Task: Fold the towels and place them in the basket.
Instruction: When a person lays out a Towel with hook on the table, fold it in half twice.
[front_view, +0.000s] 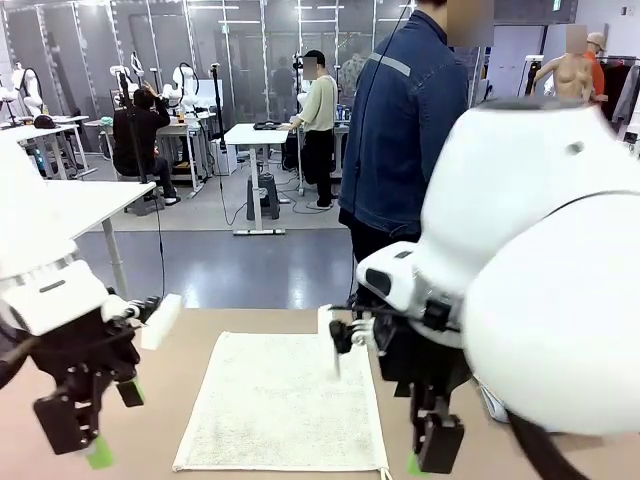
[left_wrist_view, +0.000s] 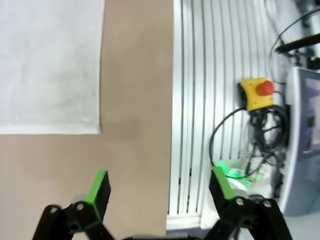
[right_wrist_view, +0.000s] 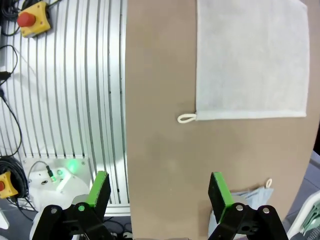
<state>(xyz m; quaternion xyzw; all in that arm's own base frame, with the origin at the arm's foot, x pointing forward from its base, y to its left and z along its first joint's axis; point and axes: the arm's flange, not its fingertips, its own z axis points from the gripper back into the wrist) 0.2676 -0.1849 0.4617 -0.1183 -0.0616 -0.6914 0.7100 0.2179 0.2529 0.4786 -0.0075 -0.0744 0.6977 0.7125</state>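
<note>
A pale towel (front_view: 280, 400) lies spread flat on the brown table (front_view: 180, 330), between my two arms. In the right wrist view the same towel (right_wrist_view: 250, 60) has a small corner loop (right_wrist_view: 186, 118). A bit of blue-grey cloth (right_wrist_view: 250, 192) with its own loop peeks out at the table's edge beside the right fingers. My left gripper (front_view: 115, 425) hangs open just left of the towel (left_wrist_view: 50, 65), above bare table, its jaws (left_wrist_view: 159, 187) empty. My right gripper (front_view: 430, 450) is open at the towel's near right corner, also empty (right_wrist_view: 160, 192). The basket is partly in view at the lower right of the right wrist view.
A person in a dark blue jacket (front_view: 400, 130) stands at the far side. Past the table's near edge lie a slatted aluminium base (left_wrist_view: 200, 100), a yellow stop button box (left_wrist_view: 257, 93) and cables (left_wrist_view: 260, 135). Another button box (right_wrist_view: 32, 17) shows on the right side.
</note>
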